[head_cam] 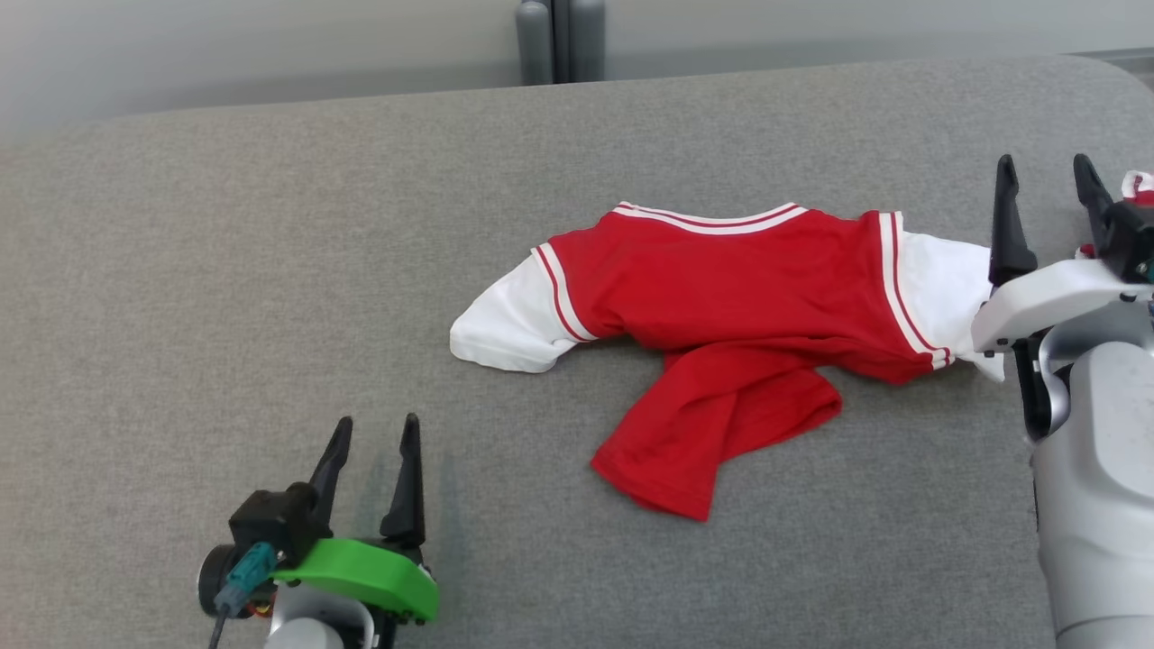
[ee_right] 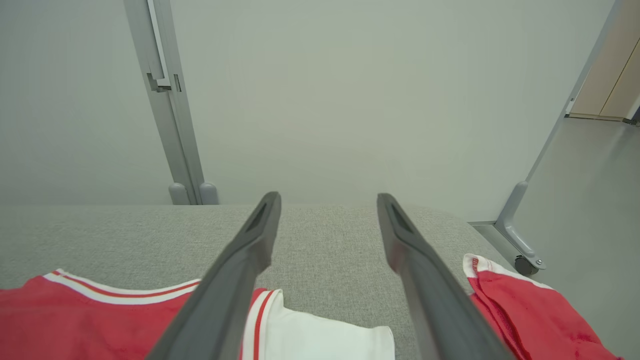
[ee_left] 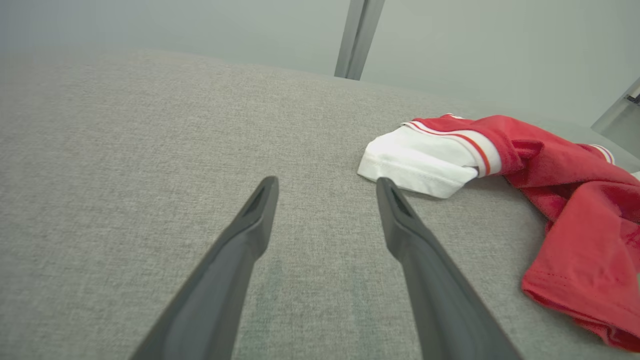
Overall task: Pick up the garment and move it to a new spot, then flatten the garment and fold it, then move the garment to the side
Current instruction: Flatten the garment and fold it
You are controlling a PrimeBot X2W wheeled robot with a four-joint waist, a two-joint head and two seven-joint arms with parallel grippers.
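Garment: a red top (head_cam: 739,288) with white sleeves lies on the grey cloth-covered table (head_cam: 270,270), right of the middle and nearer the robot's right arm.
Hidden: the end of the right sleeve (head_cam: 942,279) passes behind the pale wrist housing of the right arm, so its cuff cannot be seen from the head. The right wrist view shows that white sleeve (ee_right: 320,340) cut off by the bottom edge.
Hard to make out: a small red-and-white piece of cloth (head_cam: 1138,187) sits at the far right edge behind the right fingers. It also shows low on the right in the right wrist view (ee_right: 520,310). I cannot tell whether it belongs to the same garment.
Bunched part: the lower body is folded under and twisted, leaving a red flap (head_cam: 712,424) whose underside is not visible.
Long axis: it runs left to right across the table, sleeve to sleeve.
Pointing: the left sleeve (head_cam: 505,329) points to the robot's left, the flap points toward the robot, and the striped edge (head_cam: 708,218) faces away.
Left gripper (head_cam: 379,421): fingers spread apart and empty, over bare table, well short of the left sleeve (ee_left: 415,170).
Right gripper (head_cam: 1043,162): fingers spread apart with nothing between them, poised over the right sleeve end.
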